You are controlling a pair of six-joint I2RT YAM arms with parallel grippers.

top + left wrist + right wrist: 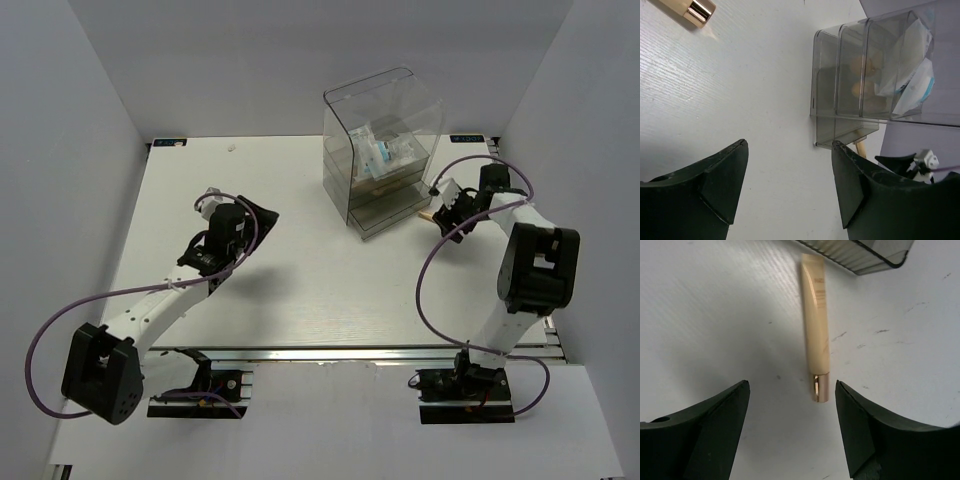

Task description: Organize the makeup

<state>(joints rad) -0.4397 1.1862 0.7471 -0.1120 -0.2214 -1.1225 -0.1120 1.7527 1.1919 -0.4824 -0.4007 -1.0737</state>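
Observation:
A thin peach stick (817, 335) with a gold cap lies on the table just ahead of my right gripper (790, 385), which is open and empty, with the cap near its right finger. The stick's far end (860, 148) pokes out beside the clear drawer box (840, 75). Inside the box are a clear packet (912, 75) with white-blue contents and peach sponges (861, 75). A beige tube with a gold cap (696, 10) lies at the top left of the left wrist view. My left gripper (790, 145) hangs open over bare table, left of the box.
The drawer box (385, 150) stands at the back of the white table (300, 280), right of centre, with my right gripper (443, 212) beside its right front corner. My left gripper (258, 222) is mid-left. Grey walls enclose the table.

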